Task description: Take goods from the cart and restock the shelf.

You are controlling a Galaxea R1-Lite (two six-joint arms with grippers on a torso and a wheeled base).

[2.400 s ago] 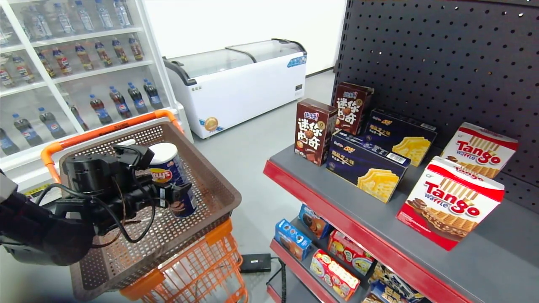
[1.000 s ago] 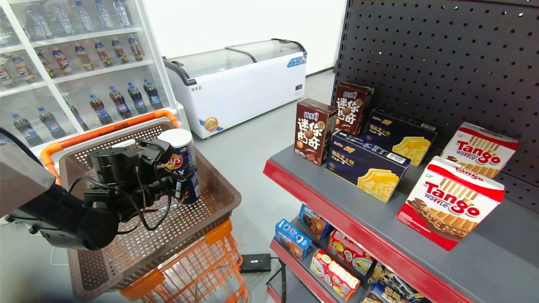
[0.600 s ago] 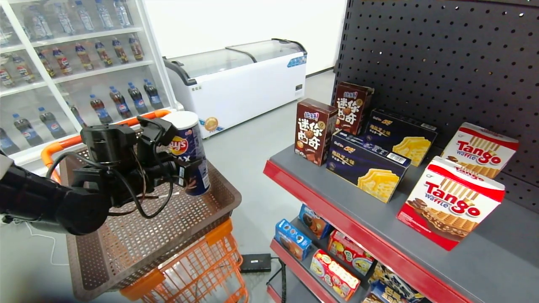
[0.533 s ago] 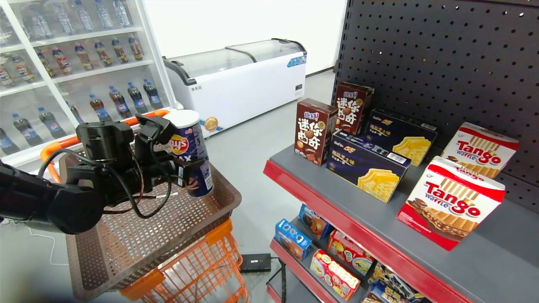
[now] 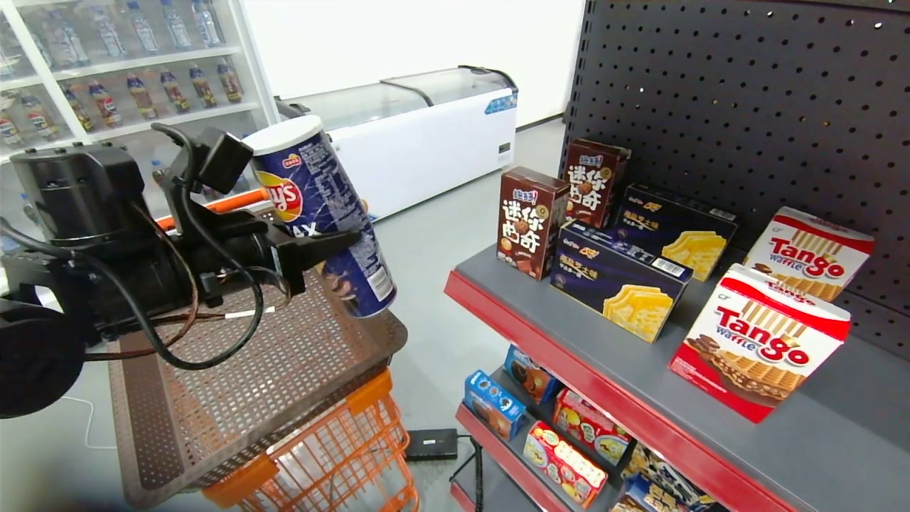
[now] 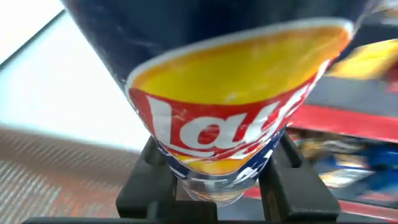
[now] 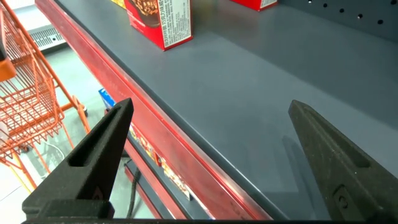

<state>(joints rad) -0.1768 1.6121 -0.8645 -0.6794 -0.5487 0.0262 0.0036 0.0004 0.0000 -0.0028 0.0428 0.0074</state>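
A dark blue chips can (image 5: pixel 316 188) with a white lid hangs tilted above the brown cart basket (image 5: pixel 234 370), lid up and to the left. My left gripper (image 5: pixel 334 249) is shut on its middle. In the left wrist view the can (image 6: pixel 230 93) sits between the two black fingers (image 6: pixel 143 183). The grey shelf (image 5: pixel 561 331) with a red front edge lies to the right of the can. My right gripper (image 7: pixel 211 162) stands open over a bare stretch of that shelf (image 7: pixel 249 81), with nothing between its fingers.
On the shelf stand brown cookie boxes (image 5: pixel 530 220), dark blue boxes (image 5: pixel 622 277) and red-white wafer boxes (image 5: pixel 761 341), backed by a black pegboard (image 5: pixel 711 92). Bare shelf room lies along the front edge. A chest freezer (image 5: pixel 405 135) and a drinks fridge (image 5: pixel 106 78) stand behind.
My left gripper has lifted the chips can up out of the cart basket and carried it toward the shelf, tilting it. The shelf goods have not moved.
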